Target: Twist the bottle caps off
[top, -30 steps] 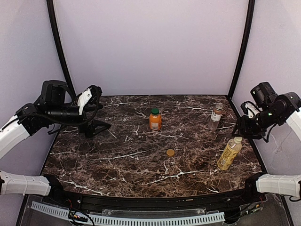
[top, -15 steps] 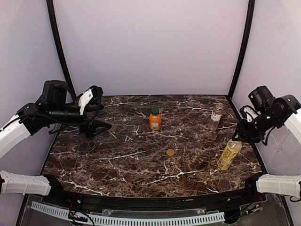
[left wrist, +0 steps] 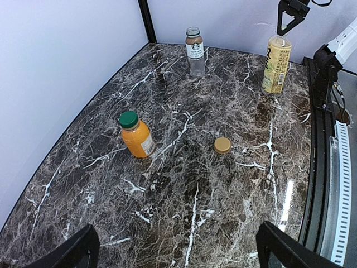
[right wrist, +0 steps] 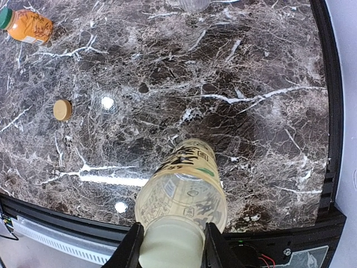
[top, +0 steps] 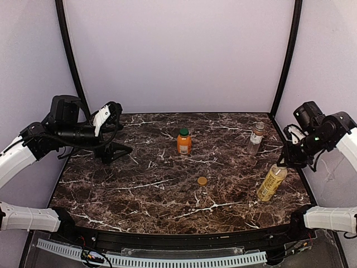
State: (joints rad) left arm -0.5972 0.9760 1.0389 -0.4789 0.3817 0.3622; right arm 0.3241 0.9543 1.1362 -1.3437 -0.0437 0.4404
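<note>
The slim yellow bottle stands at the right front, slightly tilted. My right gripper is shut on its cream-white cap, with a finger pressed on each side of it. The short orange bottle stands mid-table with its dark green cap on. The clear labelled bottle stands at the back right with no cap on its neck. The tan-brown cap lies loose on the table. My left gripper is open and empty, held above the table's left side.
The dark marble table has a raised black rim along its front and right edge. Lilac walls close in the back and both sides. Black corner posts stand at the back.
My right gripper came down from above the yellow bottle and closed on its cap; the bottle leaned slightly. The left arm stayed put.
</note>
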